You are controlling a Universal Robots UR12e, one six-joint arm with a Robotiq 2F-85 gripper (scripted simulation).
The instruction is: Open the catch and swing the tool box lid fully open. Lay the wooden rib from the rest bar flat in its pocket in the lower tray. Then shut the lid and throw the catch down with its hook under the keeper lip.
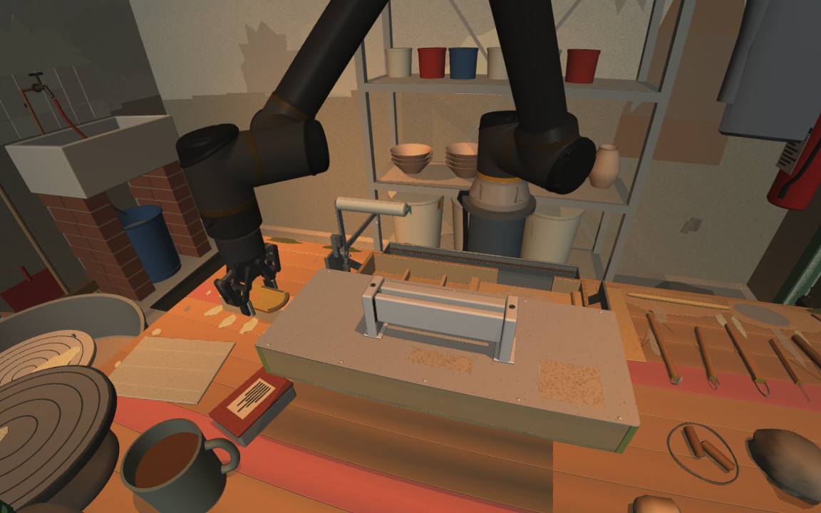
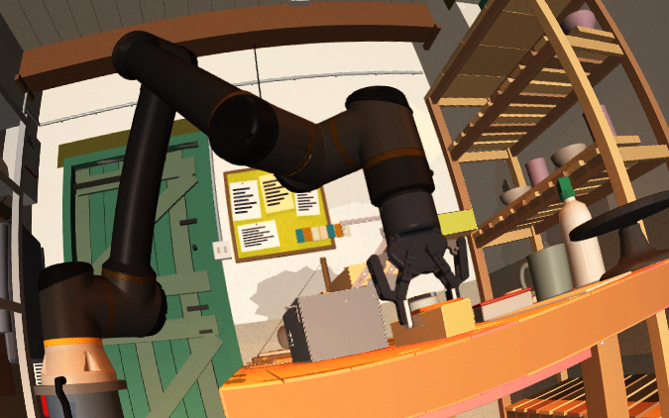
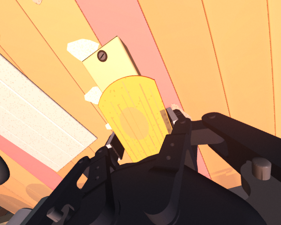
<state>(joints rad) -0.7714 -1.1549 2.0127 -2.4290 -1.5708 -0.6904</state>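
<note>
The wooden rib [image 1: 271,298] [image 3: 134,116], a rounded yellow slab with a faint circle on its face, lies across the pale rest bar [image 3: 109,63] on the bench left of the tool box. I grip the rib across its width with my gripper [image 1: 245,295] [image 2: 426,302] [image 3: 142,132]. The tool box lid [image 1: 445,348] lies swung flat toward the front, its grey handle [image 1: 442,311] up. Behind it the lower tray [image 1: 465,274] shows its wooden dividers. The catch is in view.
Behind the bench stands a metal shelf with bowls, cups and buckets [image 1: 487,159]. The open catch, a lever with a pale grip, rises by the tray's left corner. A red book [image 1: 253,402], a mug [image 1: 174,469] and a board [image 1: 171,367] lie front left; tools [image 1: 745,357] lie right.
</note>
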